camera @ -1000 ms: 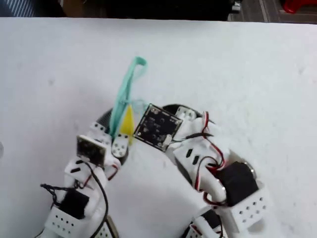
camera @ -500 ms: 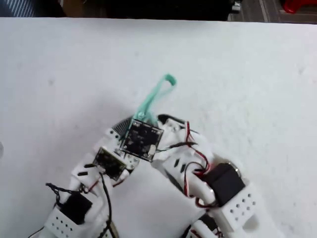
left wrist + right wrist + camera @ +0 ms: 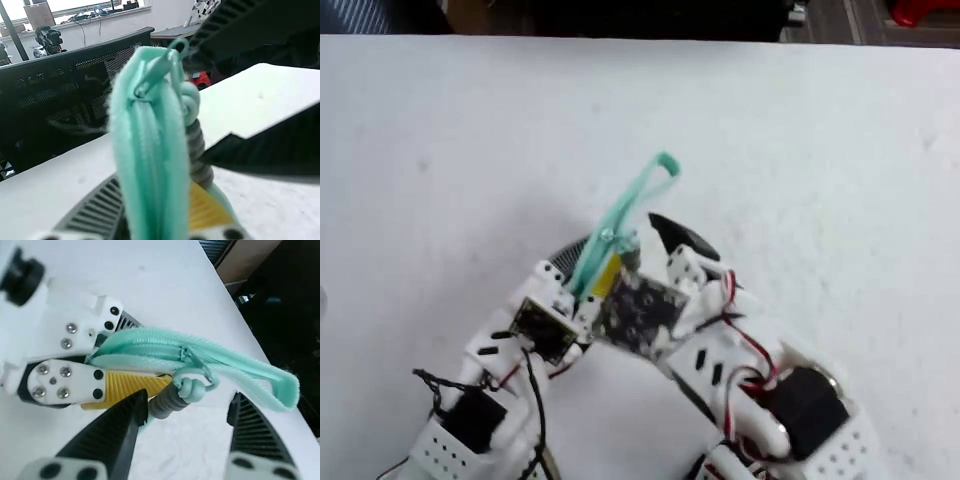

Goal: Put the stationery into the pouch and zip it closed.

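Left gripper [image 3: 582, 275]: It was clamped tight on the pouch [image 3: 625, 205] and gripped it near one end. Its yellow pad [image 3: 132, 385] lay flat against one face and its dark grey pad pressed the other.
Right gripper [image 3: 187, 402]: It was spread wide and held nothing. Its two black fingers [image 3: 117, 437] stood one on each side of the zip pull [image 3: 192, 386] and, as far as could be seen, touched neither the pull nor the fabric.
Pouch: The pouch was mint green and thin and stood on edge. It stuck straight out ahead of the left gripper's jaws, and its looped far end reached beyond the tips of both grippers. It could not be told whether its lower edge rested on the table.
Slider [image 3: 185, 351]: It sat on the pouch's upper edge, just past the tip of the left gripper's yellow pad. It was level with the gap between the right gripper's fingers. How far the zip was closed could not be told.
Zip pull: It was a mint ring and bead on a grey toggle [image 3: 164, 405]. It hung from the slider on the side that faced the right gripper, close to that gripper's fingertips.
Table [image 3: 800, 150]: It was white and lay under both grippers.
Chair [image 3: 60, 80]: It was black mesh and stood past the table's far edge, ahead of the left gripper and behind the pouch.
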